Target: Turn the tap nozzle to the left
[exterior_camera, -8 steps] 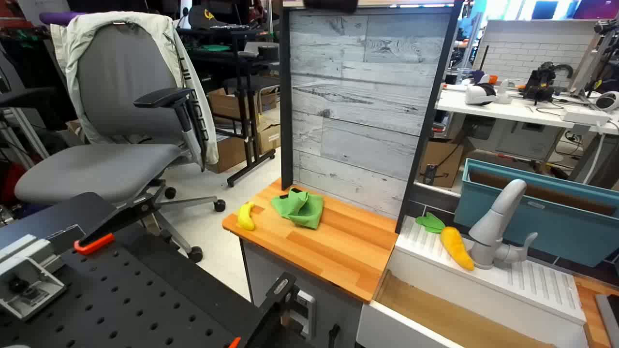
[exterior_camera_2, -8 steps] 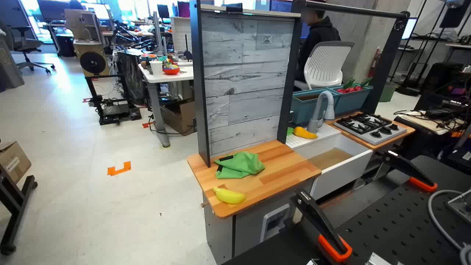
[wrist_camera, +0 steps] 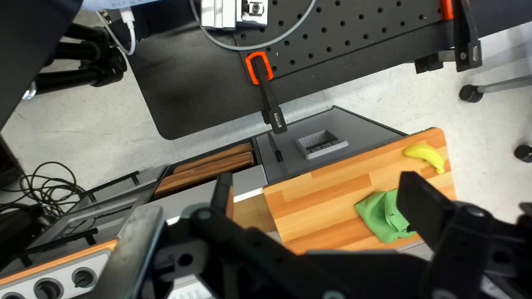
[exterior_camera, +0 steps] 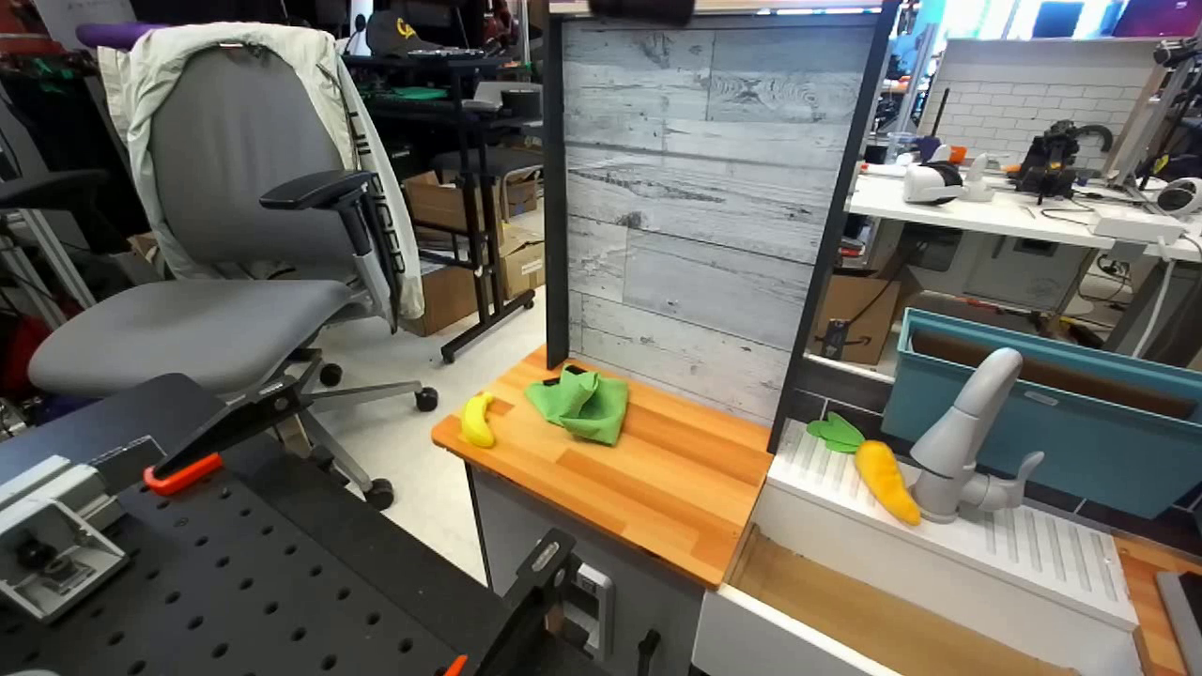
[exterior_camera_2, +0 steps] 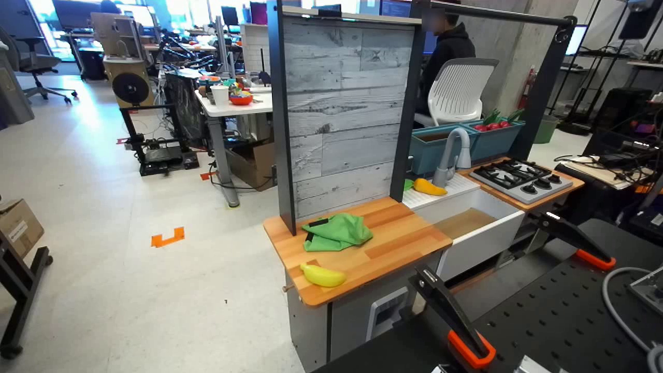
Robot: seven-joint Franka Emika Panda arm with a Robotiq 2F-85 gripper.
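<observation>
The light grey tap nozzle (exterior_camera: 972, 413) stands upright on the white ribbed ledge behind the sink. In an exterior view (exterior_camera_2: 449, 150) its gooseneck arches over to the right with its outlet pointing down. A small grey handle (exterior_camera: 1009, 483) sits beside its base. A yellow-orange carrot toy (exterior_camera: 886, 481) with green leaves lies against the base. In the wrist view my gripper (wrist_camera: 316, 182) is open, with nothing between its fingers, high above the wooden counter. The tap does not show in the wrist view. I cannot make out the gripper in either exterior view.
A yellow banana toy (exterior_camera: 477, 420) and a green cloth (exterior_camera: 587, 406) lie on the wooden counter (exterior_camera: 657, 479). The white sink (exterior_camera_2: 481, 238), teal planter (exterior_camera: 1052, 422) and stove (exterior_camera_2: 523, 178) surround the tap. A tall wood-look panel (exterior_camera_2: 347, 114) stands at the counter's back. Clamps (exterior_camera_2: 456, 316) hold the black table.
The seated person in the background has shifted slightly. The tap, the toys and the cloth have not moved.
</observation>
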